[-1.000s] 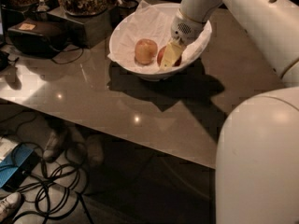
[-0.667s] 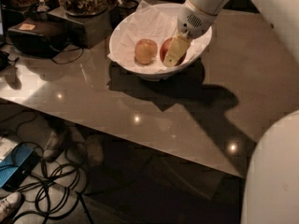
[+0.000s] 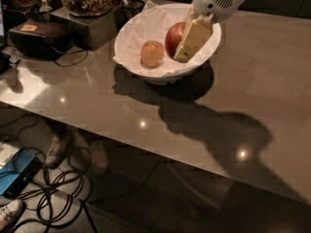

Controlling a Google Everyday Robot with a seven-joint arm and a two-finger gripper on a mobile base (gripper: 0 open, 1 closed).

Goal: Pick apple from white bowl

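the gripper [image 3: 185, 49] is clamped; its pale end hangs inside the bowl [image 3: 165, 75], touching the right side of the apple [image 3: 173, 37]. the apple sits in the bowl's back right part, on crinkled paper [image 3: 146, 25]. a paler apple [image 3: 152, 53] lies just left of it, apart. the bowl stands on a dark table [image 3: 252, 81], a black box [image 3: 41, 35] to its left. cables [image 3: 58, 188] lie on the floor below.

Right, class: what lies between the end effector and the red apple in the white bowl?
Nothing shows there: in the camera view the end effector sits inside the white bowl, pressed right against the red apple, with no gap visible.
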